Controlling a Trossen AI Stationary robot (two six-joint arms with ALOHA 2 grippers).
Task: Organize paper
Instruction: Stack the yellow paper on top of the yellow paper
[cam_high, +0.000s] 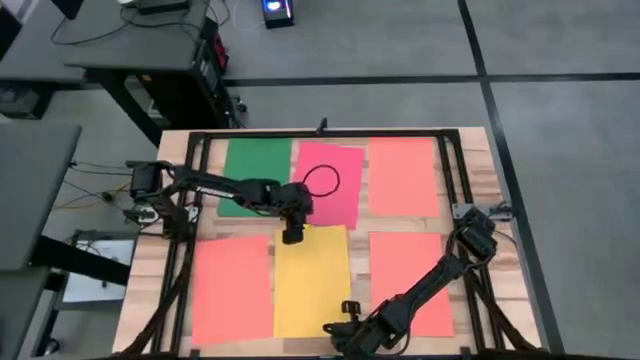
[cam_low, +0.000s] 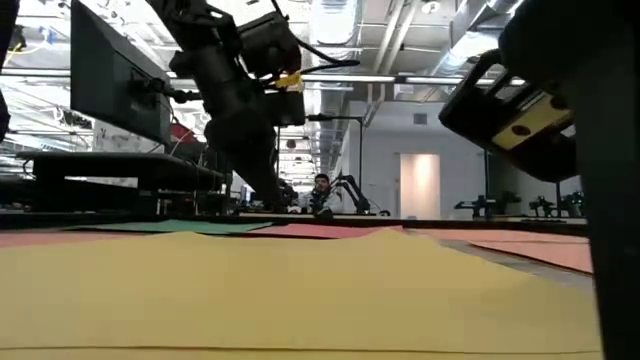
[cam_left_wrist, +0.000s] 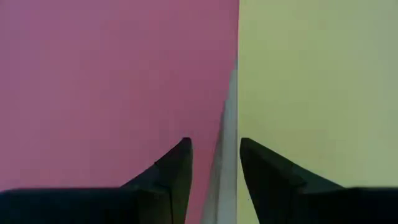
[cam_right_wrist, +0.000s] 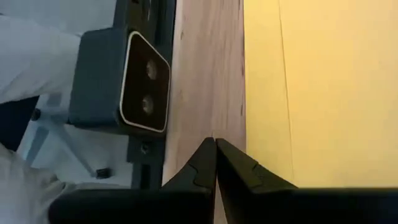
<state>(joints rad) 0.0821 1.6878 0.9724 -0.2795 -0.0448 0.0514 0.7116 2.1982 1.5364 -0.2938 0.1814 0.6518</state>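
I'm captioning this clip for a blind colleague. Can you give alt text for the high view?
Six sheets of paper lie in two rows on a wooden table. The left gripper hovers open where the pink-red sheet meets the yellow sheet; the right gripper rests shut at the yellow sheet's near edge.

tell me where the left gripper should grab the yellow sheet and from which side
Take the yellow sheet at its far short edge, coming straight down. It lies flat, so only an edge gives the fingers purchase, and the open left gripper already hangs right there, straddling the gap between yellow and the pink-red sheet. The low view hints that edge lifts slightly, which may help.
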